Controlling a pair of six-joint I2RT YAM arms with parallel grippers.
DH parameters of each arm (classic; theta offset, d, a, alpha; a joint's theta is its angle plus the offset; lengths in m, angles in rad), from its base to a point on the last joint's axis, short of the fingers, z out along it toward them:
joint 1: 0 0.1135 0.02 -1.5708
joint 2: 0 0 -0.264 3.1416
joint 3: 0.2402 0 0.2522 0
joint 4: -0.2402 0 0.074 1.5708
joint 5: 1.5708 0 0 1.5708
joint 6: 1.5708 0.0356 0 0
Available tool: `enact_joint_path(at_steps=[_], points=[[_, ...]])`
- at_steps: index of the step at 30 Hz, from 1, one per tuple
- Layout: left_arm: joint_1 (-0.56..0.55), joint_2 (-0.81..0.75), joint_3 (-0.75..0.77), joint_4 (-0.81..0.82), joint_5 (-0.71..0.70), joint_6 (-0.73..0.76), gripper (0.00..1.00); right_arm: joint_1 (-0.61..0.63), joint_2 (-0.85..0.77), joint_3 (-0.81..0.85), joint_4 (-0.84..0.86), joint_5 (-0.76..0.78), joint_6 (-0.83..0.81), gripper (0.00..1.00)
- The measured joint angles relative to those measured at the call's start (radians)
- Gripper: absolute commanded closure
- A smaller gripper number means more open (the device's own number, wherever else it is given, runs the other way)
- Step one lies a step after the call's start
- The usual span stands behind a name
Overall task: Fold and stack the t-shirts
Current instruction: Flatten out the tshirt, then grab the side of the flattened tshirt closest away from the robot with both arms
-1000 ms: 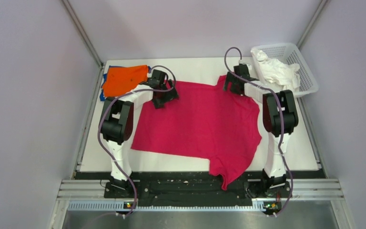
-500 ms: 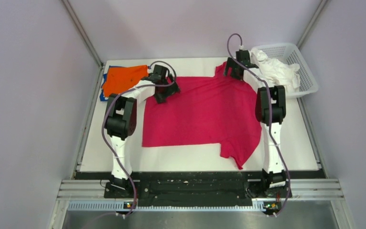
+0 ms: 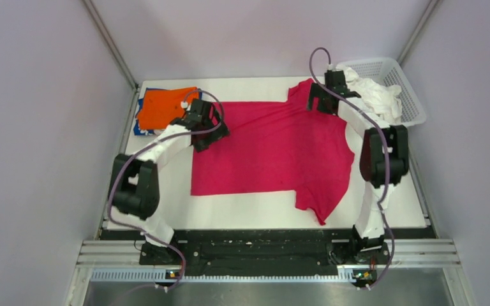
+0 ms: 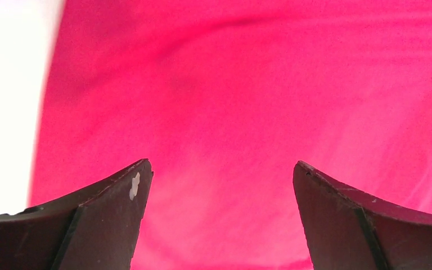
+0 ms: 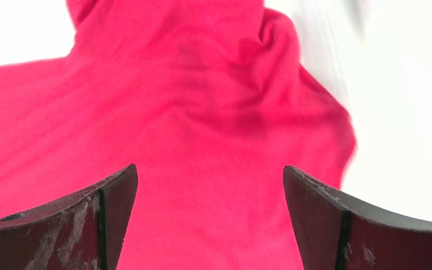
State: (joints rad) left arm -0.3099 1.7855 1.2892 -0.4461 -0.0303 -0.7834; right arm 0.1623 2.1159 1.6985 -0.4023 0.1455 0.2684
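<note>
Left hand [image 4: 220, 169] released, empty, over 10 o'clock hem corner of soft magenta-red cloth t-shirt [image 3: 274, 153]. Right hand [image 5: 209, 171] released too, at its 1 o'clock sleeve. Shirt flat, centre of desk [image 3: 242, 213]. Light, limp, probably wrinkles easily: pinch corners, both layers. Folded orange t-shirt [image 3: 163, 107] at 10, white mesh basket [image 3: 415, 113] at 2. Free desk along 6.

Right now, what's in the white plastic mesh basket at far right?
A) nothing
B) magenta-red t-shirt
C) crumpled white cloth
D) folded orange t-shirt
C: a crumpled white cloth sits in the white plastic mesh basket, while the folded orange t-shirt lies at the far left, outside it.
</note>
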Motion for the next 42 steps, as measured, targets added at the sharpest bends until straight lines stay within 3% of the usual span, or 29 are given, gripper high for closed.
enact_joint_path(at_steps=[8, 15, 25, 28, 29, 30, 38, 39, 41, 42], points=[[-0.005, -0.503, -0.414, -0.107, -0.127, -0.086, 0.03, 0.012, -0.615, -0.577, 0.205, 0.021, 0.061, 0.01], [-0.005, -0.662, -0.652, -0.22, -0.197, -0.261, 0.31, 0.012, -0.85, -0.889, 0.245, 0.004, 0.165, 0.01], [-0.005, -0.691, -0.745, -0.212, -0.264, -0.469, 0.45, 0.012, -0.959, -0.941, 0.261, 0.002, 0.215, 0.01], [-0.005, -0.663, -0.745, -0.19, -0.276, -0.494, 0.56, 0.012, -0.959, -0.941, 0.261, 0.0, 0.219, 0.01], [-0.005, -0.652, -0.745, -0.182, -0.277, -0.5, 0.7, 0.012, -0.959, -0.941, 0.261, 0.0, 0.222, 0.01], [-0.005, -0.64, -0.745, -0.176, -0.276, -0.504, 0.76, 0.012, -0.959, -0.941, 0.261, -0.001, 0.224, 0.01], [-0.005, -0.606, -0.745, -0.129, -0.258, -0.509, 0.78, 0.012, -0.948, -0.946, 0.261, 0.013, 0.23, 0.01], [-0.005, -0.602, -0.745, -0.121, -0.255, -0.509, 0.82, 0.012, -0.944, -0.946, 0.26, 0.014, 0.23, 0.01], [-0.005, -0.595, -0.745, -0.103, -0.253, -0.509, 1.0, 0.012, -0.938, -0.946, 0.259, 0.015, 0.232, 0.01], [-0.005, -0.589, -0.745, -0.095, -0.251, -0.513, 1.0, 0.012, -0.937, -0.946, 0.259, 0.016, 0.232, 0.01]])
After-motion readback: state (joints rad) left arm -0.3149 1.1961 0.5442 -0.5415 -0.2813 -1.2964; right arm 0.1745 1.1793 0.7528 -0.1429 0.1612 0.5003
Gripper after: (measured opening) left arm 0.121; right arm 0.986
